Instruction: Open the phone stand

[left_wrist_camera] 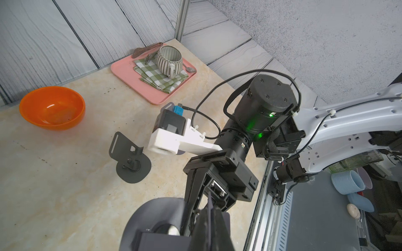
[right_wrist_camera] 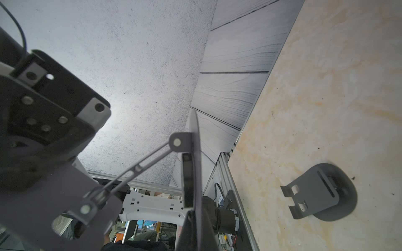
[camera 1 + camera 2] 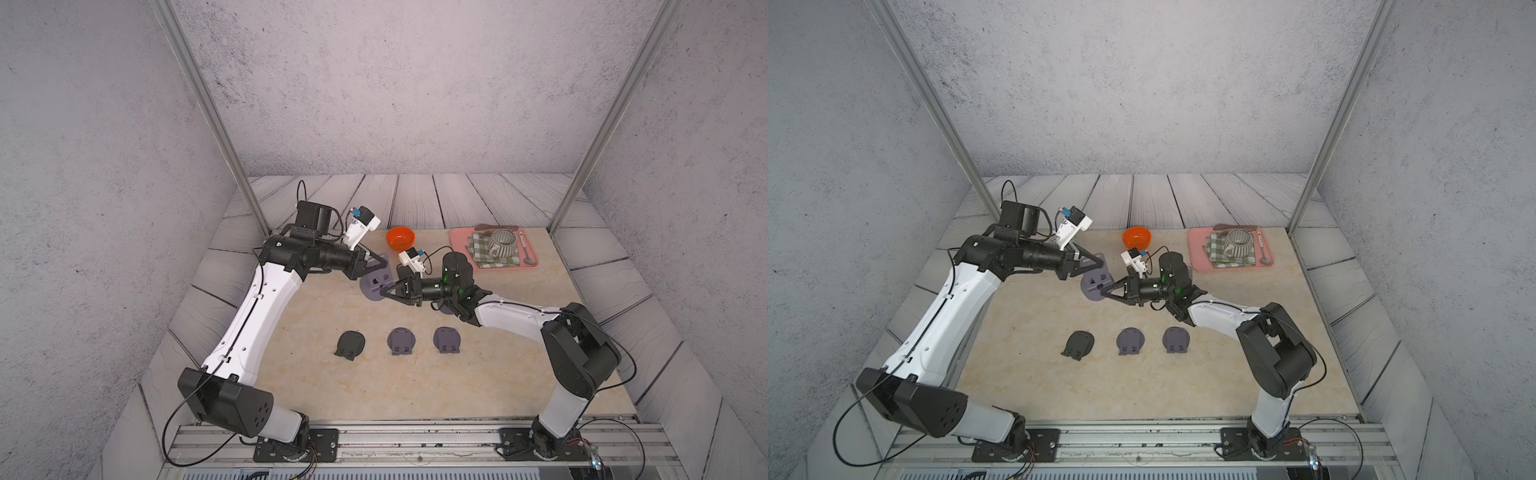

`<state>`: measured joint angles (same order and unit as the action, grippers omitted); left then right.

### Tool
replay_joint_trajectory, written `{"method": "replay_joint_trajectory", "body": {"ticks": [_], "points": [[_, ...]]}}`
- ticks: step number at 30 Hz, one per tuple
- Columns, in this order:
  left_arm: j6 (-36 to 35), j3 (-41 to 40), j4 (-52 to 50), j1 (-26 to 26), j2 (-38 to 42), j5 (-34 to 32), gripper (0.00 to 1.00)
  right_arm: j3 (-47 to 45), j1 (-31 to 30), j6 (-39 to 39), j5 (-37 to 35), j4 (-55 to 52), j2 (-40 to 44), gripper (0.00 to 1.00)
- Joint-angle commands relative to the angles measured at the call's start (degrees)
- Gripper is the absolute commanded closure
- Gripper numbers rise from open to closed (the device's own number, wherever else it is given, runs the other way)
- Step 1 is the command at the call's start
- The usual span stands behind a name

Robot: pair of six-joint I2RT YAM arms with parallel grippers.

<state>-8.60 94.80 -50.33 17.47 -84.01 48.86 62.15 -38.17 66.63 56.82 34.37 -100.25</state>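
1. The left arm (image 3: 257, 316) stretches long over the table (image 3: 374, 395), its forearm almost level and its wrist aimed rightward.
2. The left gripper (image 3: 385, 262) is clamped tight on the upper plate of the stand (image 3: 376, 279). This looks like a brace, so that one half stays put while the other swings.
3. The stand hangs in mid-air between the two grippers, clear of the table. That likely gives the hinged halves room to part. In the right wrist view its thin link (image 2: 139, 167) spans plate and disc, so it appears partly unfolded.
4. The right gripper (image 3: 383, 292) is closed on the edge of the stand's round base, just below the left gripper's tips and facing them.
5. The right arm (image 3: 515, 320) is folded sharply at the elbow, its forearm doubling back toward centre with the wrist level.
6. Three folded stands (image 3: 402, 340) lie in a row near the front, within either arm's reach, probably awaiting their turn.
7. An open stand (image 1: 130, 162) stands upright on the table beside the right wrist.
8. A bowl (image 3: 400, 237) and a tray (image 3: 459, 245) sit at the back, well apart from the work.
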Motion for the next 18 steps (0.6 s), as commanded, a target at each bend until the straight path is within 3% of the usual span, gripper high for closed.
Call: {"method": "replay_joint_trajectory", "body": {"ticks": [1, 9, 18], "points": [[-3.7, -0.5, 14.53, -1.13, 1.99, -6.03, 1.0, -0.55, -1.82, -8.01, 3.6, -18.09, -0.55, 1.0], [-3.31, -11.68, 20.07, -0.25, 5.03, -10.98, 1.0, 3.41, -1.74, -6.29, 3.1, -17.4, -1.67, 1.0], [-3.81, -13.55, 19.47, -0.16, 2.44, -9.58, 1.0, 7.58, -0.08, -10.88, 3.75, -22.26, -2.24, 1.0]]}}
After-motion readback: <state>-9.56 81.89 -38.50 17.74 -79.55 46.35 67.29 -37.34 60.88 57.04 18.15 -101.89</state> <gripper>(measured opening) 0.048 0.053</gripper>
